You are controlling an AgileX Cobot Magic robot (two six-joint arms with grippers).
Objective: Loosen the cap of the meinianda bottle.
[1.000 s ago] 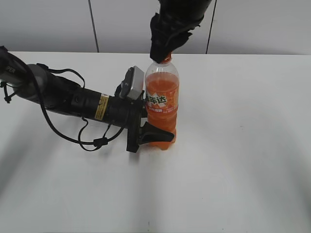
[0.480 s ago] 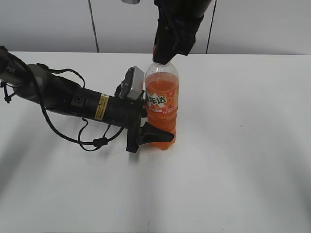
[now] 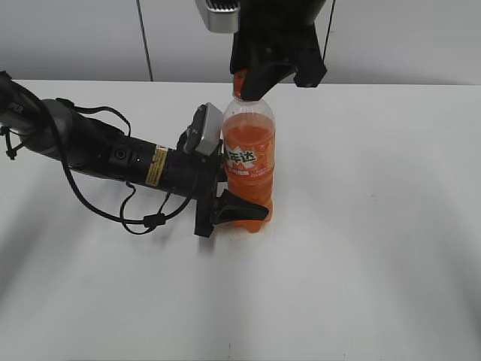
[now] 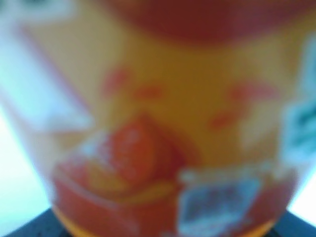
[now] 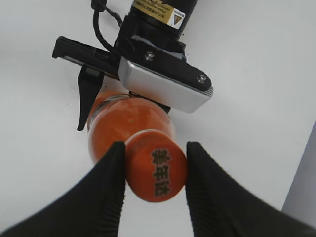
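Observation:
The meinianda bottle (image 3: 248, 162) stands upright on the white table, full of orange drink. My left gripper (image 3: 248, 201) reaches in from the left, lying low, and is shut around the bottle's lower body. One black finger (image 3: 242, 207) shows in front. In the left wrist view the blurred orange label of the bottle (image 4: 158, 123) fills the frame. My right gripper (image 3: 252, 81) comes straight down from above. It is shut on the orange cap (image 3: 239, 80). From the right wrist, both ribbed pads (image 5: 114, 168) press the sides of the cap (image 5: 155, 170), right gripper (image 5: 154, 149).
The white table (image 3: 376, 248) stretches to the right and front of the bottle. The left arm (image 3: 98, 154) and its looping black cable (image 3: 143, 219) lie across the table's left half. A grey panelled wall (image 3: 75, 37) is behind.
The right gripper has twisted around the cap, and its silver wrist camera has swung into view at the top. The bottle's label has shifted slightly. The left arm has stayed still.

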